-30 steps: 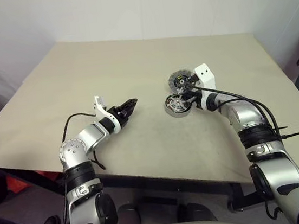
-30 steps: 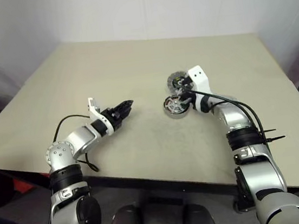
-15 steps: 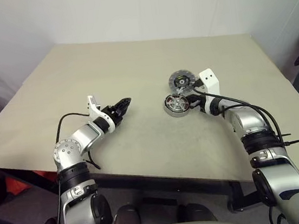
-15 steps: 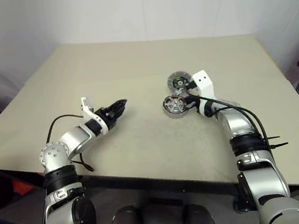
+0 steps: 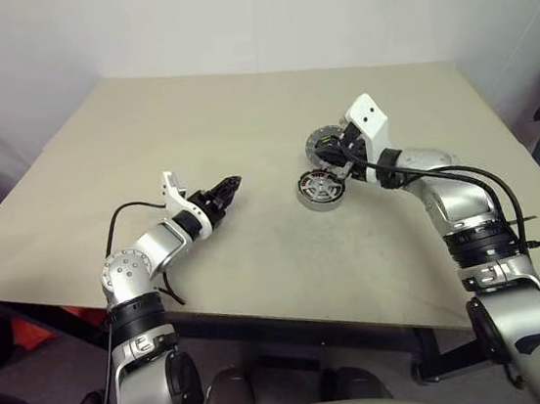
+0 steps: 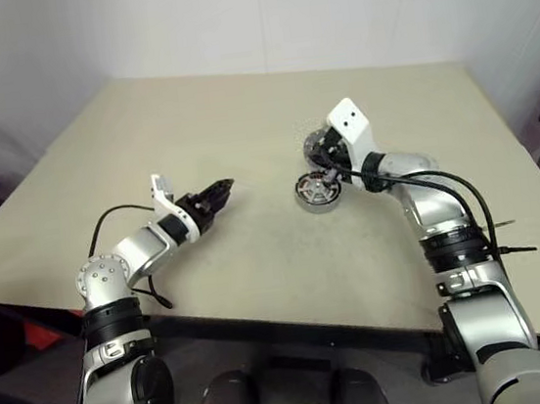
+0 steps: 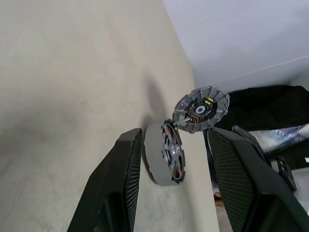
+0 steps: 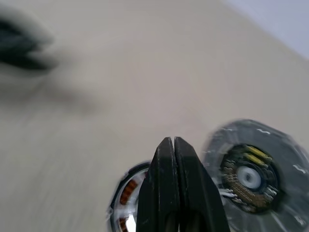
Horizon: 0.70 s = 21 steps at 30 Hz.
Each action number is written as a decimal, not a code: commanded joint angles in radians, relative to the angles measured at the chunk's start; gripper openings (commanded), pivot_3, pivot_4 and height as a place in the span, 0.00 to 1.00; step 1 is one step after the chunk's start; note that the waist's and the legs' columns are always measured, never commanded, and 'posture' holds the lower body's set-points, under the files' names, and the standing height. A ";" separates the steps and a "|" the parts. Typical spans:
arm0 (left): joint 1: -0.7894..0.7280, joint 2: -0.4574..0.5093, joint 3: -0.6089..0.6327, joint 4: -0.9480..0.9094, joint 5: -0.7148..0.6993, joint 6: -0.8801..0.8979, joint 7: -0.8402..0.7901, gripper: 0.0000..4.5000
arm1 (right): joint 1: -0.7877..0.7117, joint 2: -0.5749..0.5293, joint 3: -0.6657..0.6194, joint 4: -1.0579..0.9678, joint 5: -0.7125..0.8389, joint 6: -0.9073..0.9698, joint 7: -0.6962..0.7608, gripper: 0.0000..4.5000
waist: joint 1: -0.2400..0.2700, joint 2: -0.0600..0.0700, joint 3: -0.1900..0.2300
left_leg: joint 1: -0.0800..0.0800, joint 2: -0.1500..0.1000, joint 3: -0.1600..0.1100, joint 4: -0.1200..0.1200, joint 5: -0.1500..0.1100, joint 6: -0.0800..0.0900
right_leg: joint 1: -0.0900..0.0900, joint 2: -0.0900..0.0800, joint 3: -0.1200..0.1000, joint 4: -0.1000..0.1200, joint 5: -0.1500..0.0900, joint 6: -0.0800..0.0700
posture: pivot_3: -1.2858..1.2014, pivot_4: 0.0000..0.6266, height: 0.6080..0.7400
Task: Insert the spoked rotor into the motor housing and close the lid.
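Note:
The motor housing (image 5: 321,189), a short silver ring with copper windings, lies on the table right of centre. Silver spokes show inside it, which I take for the spoked rotor (image 5: 321,187). Just behind it lies the lid (image 5: 324,142), a dark disc with a blue-grey rim and yellow-green marks at its centre. My right gripper (image 5: 334,163) hovers above the gap between housing and lid, shut with nothing in it. My left gripper (image 5: 229,183) hangs open and empty over the table, a hand's width left of the housing. From the left wrist, housing (image 7: 161,152) and lid (image 7: 200,108) show between its fingers.
The beige table (image 5: 240,117) has bare room to the left and front of the parts. Its front edge (image 5: 293,309) runs close below my arms. A white wall stands behind the table. Cables loop from both wrists.
My right gripper has lifted away from the housing's side and rolled, staying shut; it now hangs higher, over the lid's edge. The left gripper has stayed in place.

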 commanded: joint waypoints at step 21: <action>0.068 -0.014 -0.012 -0.054 -0.031 -0.095 -0.007 0.52 | -0.533 0.004 0.316 0.884 -0.454 -0.814 0.342 0.73 | -0.033 0.000 0.001 | -0.003 0.002 0.000 0.015 -0.004 0.004 | -0.004 -0.001 -0.001 0.016 -0.002 -0.004 | 0.52 0.00 1.00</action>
